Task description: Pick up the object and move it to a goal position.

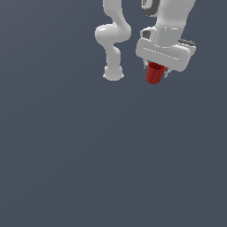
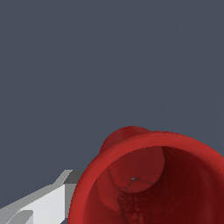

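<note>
Gripper (image 1: 155,73) was clamped on the red cup (image 1: 154,74), held high off the floor (image 1: 111,168), toward the exterior view's right, mouth facing the wrist. No goal marker visible. Judgement: keep grip firm, translate smoothly, avoid tilting, release only once settled.

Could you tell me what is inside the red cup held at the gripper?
In the wrist view the red cup looks empty: only its red inner wall and floor show. Part of the interior runs out of frame. In the exterior view the gripper covers only part of its opening.
</note>
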Available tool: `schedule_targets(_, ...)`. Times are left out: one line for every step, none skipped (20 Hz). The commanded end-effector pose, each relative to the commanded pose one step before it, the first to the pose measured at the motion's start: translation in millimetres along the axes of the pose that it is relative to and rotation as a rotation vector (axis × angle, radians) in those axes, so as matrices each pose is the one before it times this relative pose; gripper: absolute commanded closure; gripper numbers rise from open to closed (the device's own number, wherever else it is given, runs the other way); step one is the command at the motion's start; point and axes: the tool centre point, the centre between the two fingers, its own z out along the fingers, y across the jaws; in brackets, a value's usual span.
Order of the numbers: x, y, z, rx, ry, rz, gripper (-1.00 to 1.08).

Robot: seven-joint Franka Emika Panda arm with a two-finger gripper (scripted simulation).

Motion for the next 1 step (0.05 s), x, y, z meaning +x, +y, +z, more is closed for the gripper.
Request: schedule_targets(-1.46,-0.45,-2.94,0.00063,0.00008,0.00068,1.08)
